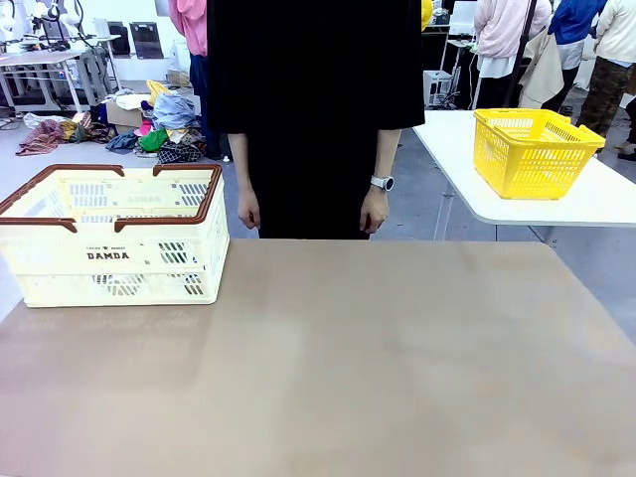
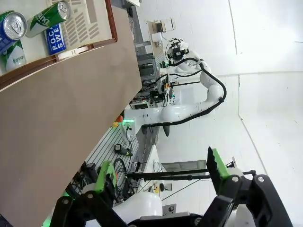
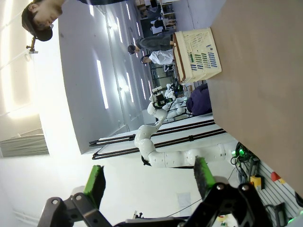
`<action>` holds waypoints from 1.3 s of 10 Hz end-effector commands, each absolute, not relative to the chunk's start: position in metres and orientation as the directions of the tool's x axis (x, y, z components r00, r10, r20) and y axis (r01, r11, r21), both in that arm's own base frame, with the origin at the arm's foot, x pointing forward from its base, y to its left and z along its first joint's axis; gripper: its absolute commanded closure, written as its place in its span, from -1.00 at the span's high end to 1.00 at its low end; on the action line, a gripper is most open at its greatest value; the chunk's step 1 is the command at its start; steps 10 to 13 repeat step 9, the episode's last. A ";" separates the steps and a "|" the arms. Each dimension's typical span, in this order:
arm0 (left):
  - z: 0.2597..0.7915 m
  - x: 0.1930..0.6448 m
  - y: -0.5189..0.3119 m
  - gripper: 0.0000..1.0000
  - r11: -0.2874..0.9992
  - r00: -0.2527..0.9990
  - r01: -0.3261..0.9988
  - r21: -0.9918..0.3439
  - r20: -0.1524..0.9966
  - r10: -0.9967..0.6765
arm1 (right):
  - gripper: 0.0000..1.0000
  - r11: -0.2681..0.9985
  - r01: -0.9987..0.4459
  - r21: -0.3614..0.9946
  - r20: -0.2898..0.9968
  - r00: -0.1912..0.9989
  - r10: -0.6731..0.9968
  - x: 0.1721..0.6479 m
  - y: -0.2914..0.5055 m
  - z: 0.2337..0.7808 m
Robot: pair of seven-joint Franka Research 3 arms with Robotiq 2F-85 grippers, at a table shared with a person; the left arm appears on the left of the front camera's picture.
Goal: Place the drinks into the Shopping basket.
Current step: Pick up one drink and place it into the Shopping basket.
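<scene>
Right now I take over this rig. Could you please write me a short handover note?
Left gripper: open, holding nothing, raised off the table.
Right gripper: open, holding nothing, also raised.
Blue cans and green cans: lying inside the Shopping basket, at the table's left side.
Person: standing at the far edge, hands down and empty.
Done: all drinks seen are in the basket.
Left: nothing apparent on the table.

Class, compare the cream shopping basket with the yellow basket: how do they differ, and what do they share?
The cream shopping basket has a brown rim and black DAMDA print; the yellow basket is yellow throughout. The cream one sits on the brown table, the yellow on a white table behind. Both are rectangular with openwork sides.
</scene>
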State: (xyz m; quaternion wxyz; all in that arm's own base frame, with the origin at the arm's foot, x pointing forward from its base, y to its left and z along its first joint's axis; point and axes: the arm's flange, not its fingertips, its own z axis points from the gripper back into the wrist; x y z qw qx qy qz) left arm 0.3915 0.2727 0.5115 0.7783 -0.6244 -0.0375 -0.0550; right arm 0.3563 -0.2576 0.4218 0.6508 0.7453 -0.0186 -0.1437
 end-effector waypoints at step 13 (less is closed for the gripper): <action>0.513 0.387 0.279 1.00 0.216 0.989 0.146 -0.965 0.138 -0.054 | 1.00 -0.154 0.171 0.973 -0.201 0.957 -0.211 0.355 -0.257 0.427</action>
